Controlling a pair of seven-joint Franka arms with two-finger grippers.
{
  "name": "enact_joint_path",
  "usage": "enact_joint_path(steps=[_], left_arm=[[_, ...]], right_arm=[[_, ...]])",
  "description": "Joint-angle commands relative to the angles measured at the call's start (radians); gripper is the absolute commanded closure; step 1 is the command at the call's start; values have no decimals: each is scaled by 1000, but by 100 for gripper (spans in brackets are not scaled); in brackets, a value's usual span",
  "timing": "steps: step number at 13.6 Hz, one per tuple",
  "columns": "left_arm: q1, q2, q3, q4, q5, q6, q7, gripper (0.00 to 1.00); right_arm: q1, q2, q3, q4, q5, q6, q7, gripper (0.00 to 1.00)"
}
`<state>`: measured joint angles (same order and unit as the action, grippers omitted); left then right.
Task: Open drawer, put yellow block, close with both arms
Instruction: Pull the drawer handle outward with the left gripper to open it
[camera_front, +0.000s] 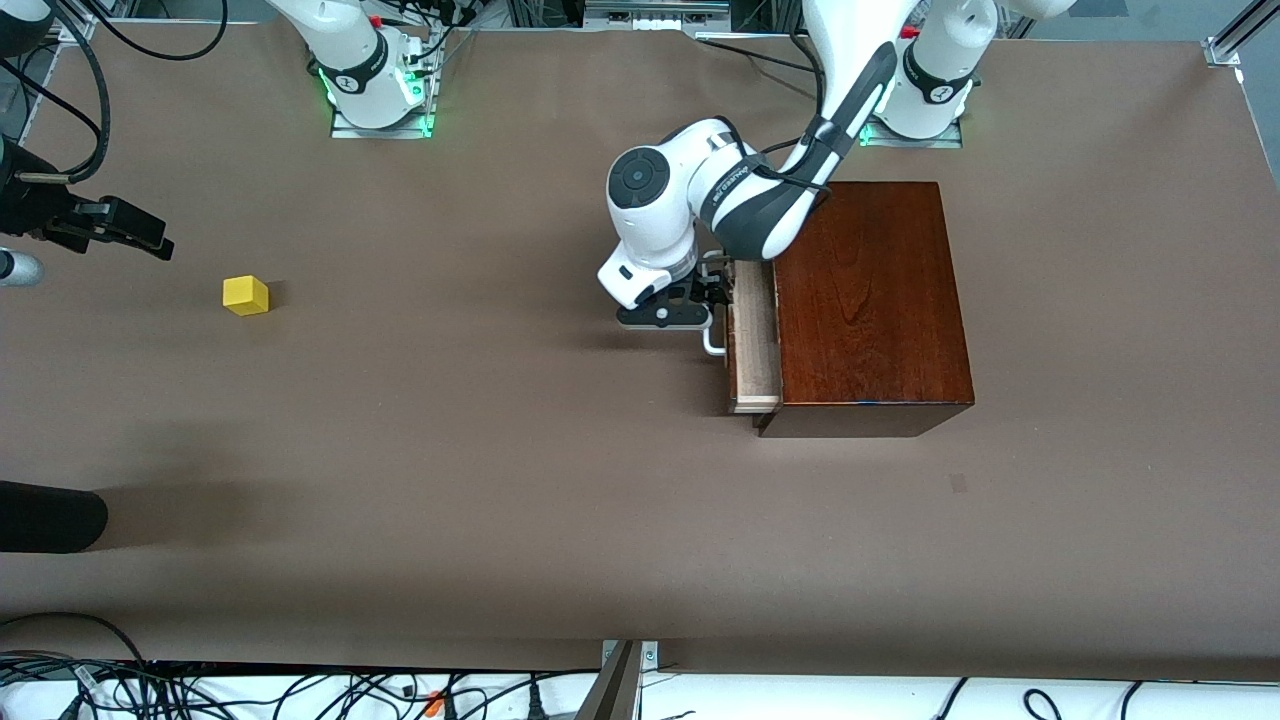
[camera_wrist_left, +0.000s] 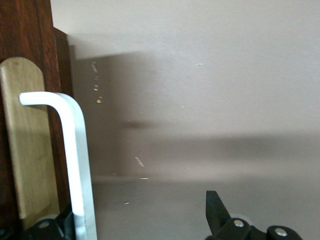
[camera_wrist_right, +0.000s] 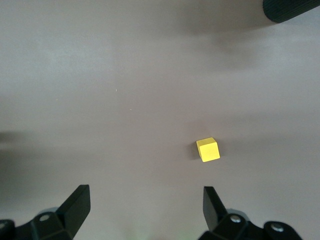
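The mahogany box (camera_front: 870, 300) stands toward the left arm's end of the table. Its drawer (camera_front: 755, 340) is pulled out a little, so a strip of pale tray shows. My left gripper (camera_front: 690, 305) is at the white handle (camera_front: 712, 345). In the left wrist view this gripper (camera_wrist_left: 134, 212) is open, and the handle bar (camera_wrist_left: 75, 165) stands inside the gap, close to one finger (camera_wrist_left: 52, 226). The yellow block (camera_front: 245, 295) lies on the table toward the right arm's end. My right gripper (camera_front: 115, 228) hangs over bare table beside the yellow block (camera_wrist_right: 208, 149), open (camera_wrist_right: 145, 195) and holding nothing.
A black rounded object (camera_front: 50, 515) pokes in at the table's edge at the right arm's end, nearer the front camera than the block; it also shows as a black rounded object (camera_wrist_right: 292, 10) in the right wrist view. Cables (camera_front: 200, 690) run along the nearest table edge.
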<state>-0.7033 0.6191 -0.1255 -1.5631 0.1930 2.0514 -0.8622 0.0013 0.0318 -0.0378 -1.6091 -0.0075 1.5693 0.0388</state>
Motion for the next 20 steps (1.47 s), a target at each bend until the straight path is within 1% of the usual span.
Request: enact_joint_path(steps=[1,4,6,10,14,18,19,20], left_arm=[[-13,73,-3,96,-32,16,8,0],[-13,86,-3,120,-55,21,8,0],[-16,90,-3,123,-81,58,6,0],[-18,96,-3,135,-92,67,6,0],[-54,93,-2,132,-76,55,-6,0],[-59,93,4,133,-72,55,2,0],[-56,88,7,133,-72,49,3,0],[-56,82,10,133,-70,14,3,0]], right_arm=[[-10,-23,7,-6,-9,-5,-4,0],[-10,-23,7,-3,-14,-6,-8,0],[-10,-20,6,-3,-6,-6,-5,0],[-10,-20,6,-3,-6,2,-5,0],[-10,-26,6,-3,-9,2,7,0],[-10,-27,7,-14,-8,3,9,0],[-10,-27,7,-14,-11,5,9,0],[-10,-26,6,-14,-11,8,3,0]])
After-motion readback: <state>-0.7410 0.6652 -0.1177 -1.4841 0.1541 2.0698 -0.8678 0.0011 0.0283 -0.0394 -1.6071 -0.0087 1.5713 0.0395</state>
